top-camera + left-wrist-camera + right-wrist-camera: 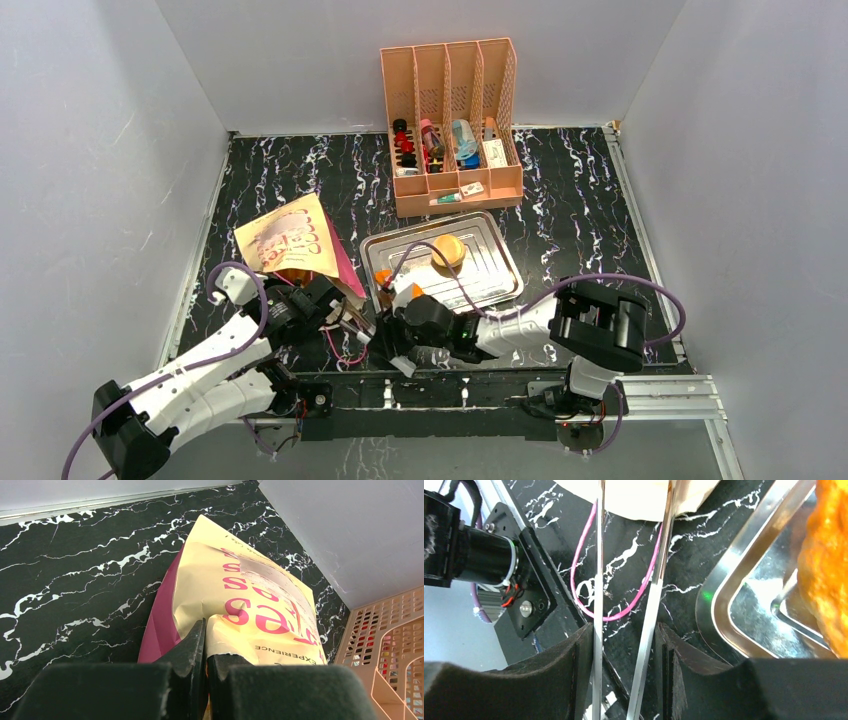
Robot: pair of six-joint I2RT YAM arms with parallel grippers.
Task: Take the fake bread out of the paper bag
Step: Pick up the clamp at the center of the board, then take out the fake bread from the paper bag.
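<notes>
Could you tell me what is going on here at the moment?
The left gripper is pinched shut on the edge of the paper bag, which it holds up. The right gripper holds metal tongs aimed toward the bag's mouth. A bun sits on the metal tray beside it.

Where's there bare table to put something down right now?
Bare table right of the tray and organizer, to the right wall; a smaller patch between the paper bag and the back wall. Crowded at the near edge around the left gripper and right gripper.
</notes>
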